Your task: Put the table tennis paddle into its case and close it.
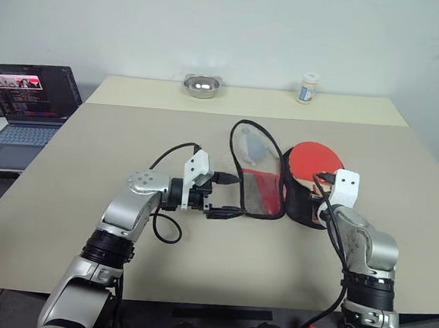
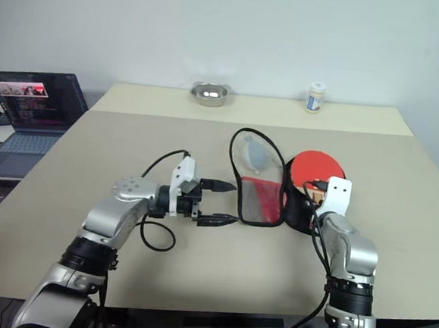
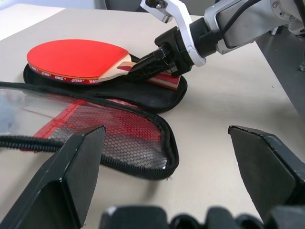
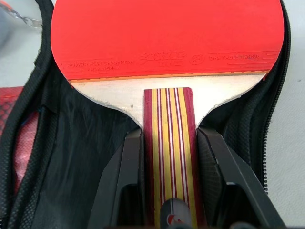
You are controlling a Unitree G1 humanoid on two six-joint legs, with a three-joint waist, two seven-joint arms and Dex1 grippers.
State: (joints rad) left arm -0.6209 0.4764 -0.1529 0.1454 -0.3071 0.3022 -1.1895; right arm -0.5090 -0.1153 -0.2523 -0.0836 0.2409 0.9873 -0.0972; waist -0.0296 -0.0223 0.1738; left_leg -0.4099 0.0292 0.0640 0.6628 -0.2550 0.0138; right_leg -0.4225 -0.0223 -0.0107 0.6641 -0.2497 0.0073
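The case (image 1: 259,190) lies unzipped and spread flat on the table, its red mesh half on the left and its black half (image 4: 71,157) on the right. The table tennis paddle (image 1: 311,160) lies red face up over the black half, handle pointing towards me. My right gripper (image 4: 167,138) is shut on the striped wooden handle (image 4: 167,119), one finger on each side. My left gripper (image 1: 236,196) is open, pointing right, just left of the mesh half's near edge (image 3: 143,157), with nothing between its fingers.
A steel bowl (image 1: 202,85) and a small white bottle (image 1: 308,87) stand at the table's far edge. An open laptop (image 1: 26,107) sits on a lower surface off the table's left side. Bare tabletop lies around the case.
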